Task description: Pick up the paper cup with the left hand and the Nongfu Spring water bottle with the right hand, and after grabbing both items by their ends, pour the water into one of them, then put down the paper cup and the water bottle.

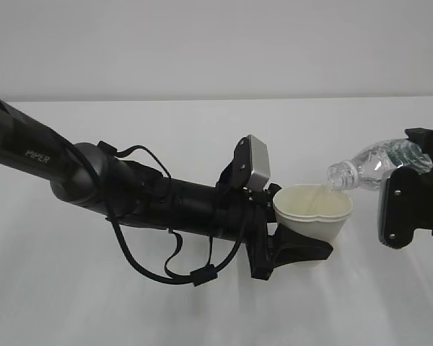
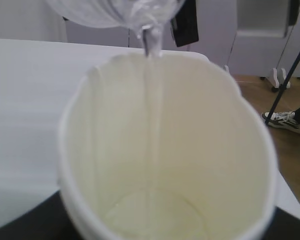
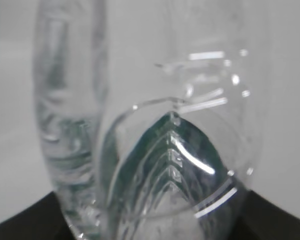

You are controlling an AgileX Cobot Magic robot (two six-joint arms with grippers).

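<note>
My left gripper, on the black arm marked "PIPER", is shut on the white paper cup and squeezes its rim out of round above the table. My right gripper is shut on the base end of the clear Nongfu Spring water bottle. The bottle is tilted with its open mouth just over the cup's right rim. In the left wrist view a thin stream of water falls from the bottle mouth into the cream inside of the cup, and a little water lies at the bottom. The right wrist view is filled by the bottle.
The white table stretches behind and in front of both arms. In the left wrist view the table's far edge gives onto a wooden floor with a person's shoe and white furniture.
</note>
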